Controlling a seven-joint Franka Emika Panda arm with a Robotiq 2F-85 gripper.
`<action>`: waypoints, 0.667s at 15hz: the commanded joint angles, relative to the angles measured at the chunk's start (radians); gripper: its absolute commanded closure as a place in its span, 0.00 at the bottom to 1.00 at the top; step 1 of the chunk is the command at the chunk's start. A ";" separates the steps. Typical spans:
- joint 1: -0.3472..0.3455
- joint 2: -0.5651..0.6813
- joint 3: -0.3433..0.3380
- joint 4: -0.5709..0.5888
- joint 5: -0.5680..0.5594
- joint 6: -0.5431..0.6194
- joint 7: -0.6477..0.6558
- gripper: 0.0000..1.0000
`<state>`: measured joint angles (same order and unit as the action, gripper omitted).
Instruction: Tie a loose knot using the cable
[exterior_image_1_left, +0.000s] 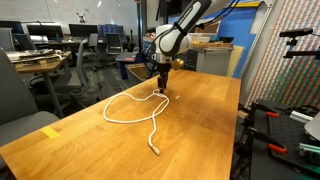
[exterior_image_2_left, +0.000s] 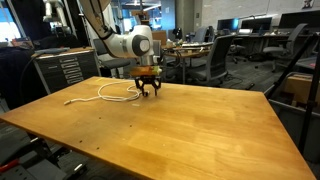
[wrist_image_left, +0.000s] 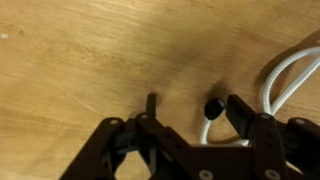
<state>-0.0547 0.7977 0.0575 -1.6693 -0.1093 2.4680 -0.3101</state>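
Partly hidden under the gripper (exterior_image_1_left: 161, 89), the one cable (exterior_image_1_left: 118, 108) lies in a loose loop on the desk (exterior_image_1_left: 200, 120), running from near the far edge to a free end toward the near edge that is too small to make out. Seen from the wrist, the two fingers (wrist_image_left: 240, 112) stand wide apart and grip nothing, with one dark plug (wrist_image_left: 212, 107) just inside one of them, and the cable is cut off at the frame's edge.
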 joint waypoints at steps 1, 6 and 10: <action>-0.007 0.001 0.014 0.009 0.019 -0.037 0.000 0.58; -0.013 -0.016 0.012 0.012 0.030 -0.026 0.011 0.95; -0.034 -0.040 0.023 0.007 0.064 0.011 0.011 0.92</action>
<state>-0.0626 0.7942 0.0615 -1.6537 -0.0815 2.4554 -0.3018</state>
